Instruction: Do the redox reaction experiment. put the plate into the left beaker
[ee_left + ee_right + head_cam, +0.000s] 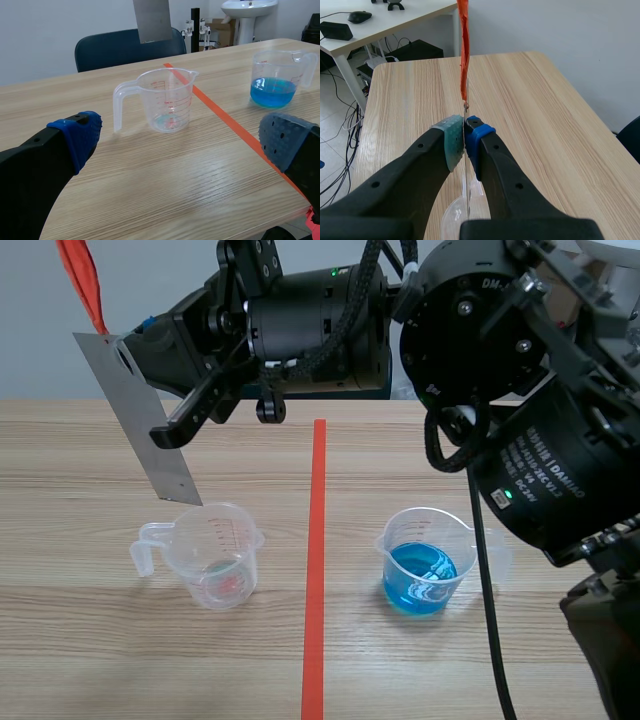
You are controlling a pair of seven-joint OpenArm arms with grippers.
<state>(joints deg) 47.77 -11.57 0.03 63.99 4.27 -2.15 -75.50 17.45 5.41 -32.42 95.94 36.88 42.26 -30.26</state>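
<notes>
1. While the right gripper point(172, 426) keeps its pads pinched flat on the plate point(127, 400), the plate hangs in the air over the left beaker point(214, 545) and is not yet inside it. This arm comes in from the right and reaches across the tape line point(315, 570).
2. The relation that matters is that the plate's lower end sits just above the beaker's rim, on the handle side of the mouth in the scene view. From the gripper the beaker lies below, and in the right wrist view its clear rim point(454, 212) shows under the closed fingers.
3. The plate's long axis runs steeply downward but tilted, with the top leaning away from the tape line and the lower end pointing at the beaker. I judge the next move needs a small shift toward the middle of the mouth, then a descent, so that the lower corner clears the rim.
4. The left gripper point(182, 142) stands spread wide with nothing in it, low beside the beaker — the right arm is the one placed to finish this.
5. The plate is a thin, flat strip of dull grey metal, longer than wide. It has a small hole near its top, where an orange-red ribbon point(82, 280) rises from it.
6. The left beaker is clear plastic with red markings and a little liquid at the bottom. The right beaker point(425, 540) — blue liquid inside — stands well apart.
</notes>
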